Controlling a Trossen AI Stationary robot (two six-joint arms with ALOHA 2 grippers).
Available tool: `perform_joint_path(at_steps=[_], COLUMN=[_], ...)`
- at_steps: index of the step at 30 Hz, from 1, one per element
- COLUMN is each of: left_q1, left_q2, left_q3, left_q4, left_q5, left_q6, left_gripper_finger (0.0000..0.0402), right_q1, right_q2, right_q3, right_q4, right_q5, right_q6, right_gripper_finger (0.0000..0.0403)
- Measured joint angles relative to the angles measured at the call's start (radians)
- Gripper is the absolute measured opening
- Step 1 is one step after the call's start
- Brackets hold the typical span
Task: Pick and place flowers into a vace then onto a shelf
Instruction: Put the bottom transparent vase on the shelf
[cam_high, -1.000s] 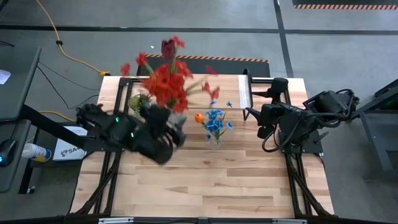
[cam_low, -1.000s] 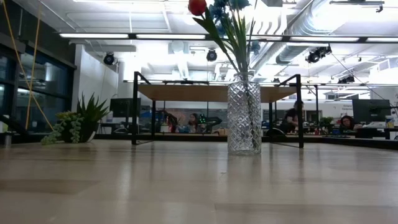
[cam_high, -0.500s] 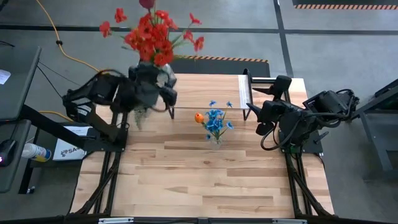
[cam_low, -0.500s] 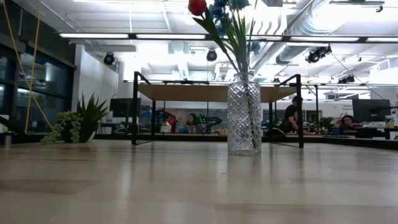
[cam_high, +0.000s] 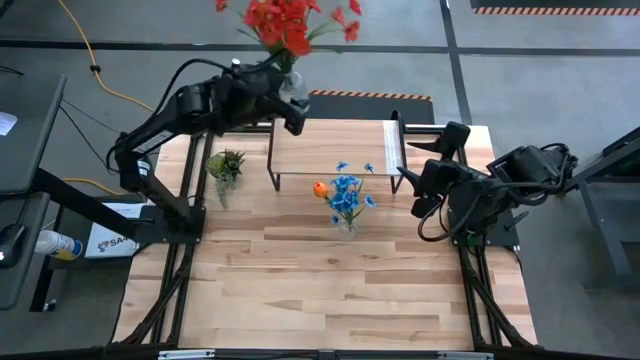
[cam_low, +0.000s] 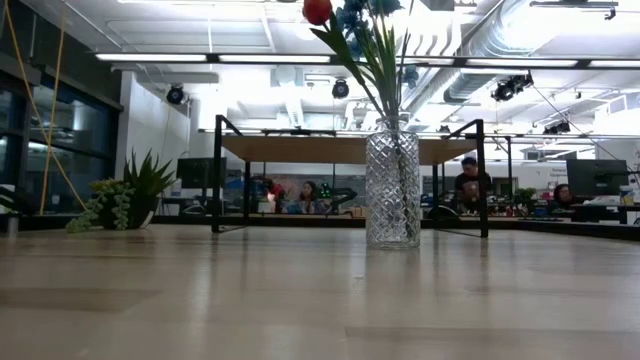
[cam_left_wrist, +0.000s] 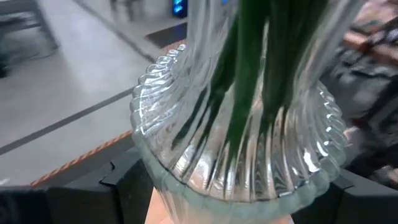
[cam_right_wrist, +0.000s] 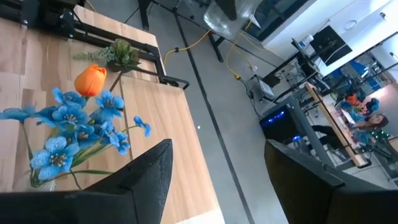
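My left gripper is shut on a ribbed clear glass vase that holds the red-bloomed bunch. It is raised above the far left corner of the shelf, a light plank on thin black legs. A second, cut-glass vase stands on the table in front of the shelf with the blue bunch and the orange tulip. My right gripper waits open at the table's right side, near the shelf's right end. I see no maroon tulip. My left gripper pinches the ribbed vase's body between its two fingers, one finger on each side, just under the flared ribbed shoulder. The vase is lifted clear of table and shelf, with green stems inside and the red blooms above the gripper.
A small green leafy tuft sits on the table left of the shelf. Bare tabletop stretches across the near half. Beyond the far edge lie floor, a yellow cable and people at desks in the room.
My left gripper has carried the vase of red flowers from over the table's left middle up and toward the far edge, to above the shelf's far left corner. The arm has stretched out and turned as it went. The blue-flower vase stayed in place.
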Motion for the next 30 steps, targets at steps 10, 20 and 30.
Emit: perform_joint_path(at_steps=[10, 20, 30], left_q1=[0.08, 0.09, 0.156], left_q2=[-0.004, -0.087, -0.231], left_q3=[-0.226, -0.575, -0.858], left_q4=[0.097, 0.41, 0.619], left_q5=[0.064, 0.151, 0.228], left_q6=[0.063, 0.129, 0.105], left_gripper_finger=[0.0318, 0.0318, 0.0318], right_q1=[0.0, 0.0, 0.0], right_q2=[0.0, 0.0, 0.0], right_q3=[0.0, 0.0, 0.0], right_q4=[-0.098, -0.101, -0.096], right_q5=[-0.032, -0.055, -0.084], right_q6=[0.128, 0.172, 0.211], right_gripper_finger=[0.0245, 0.0245, 0.0245])
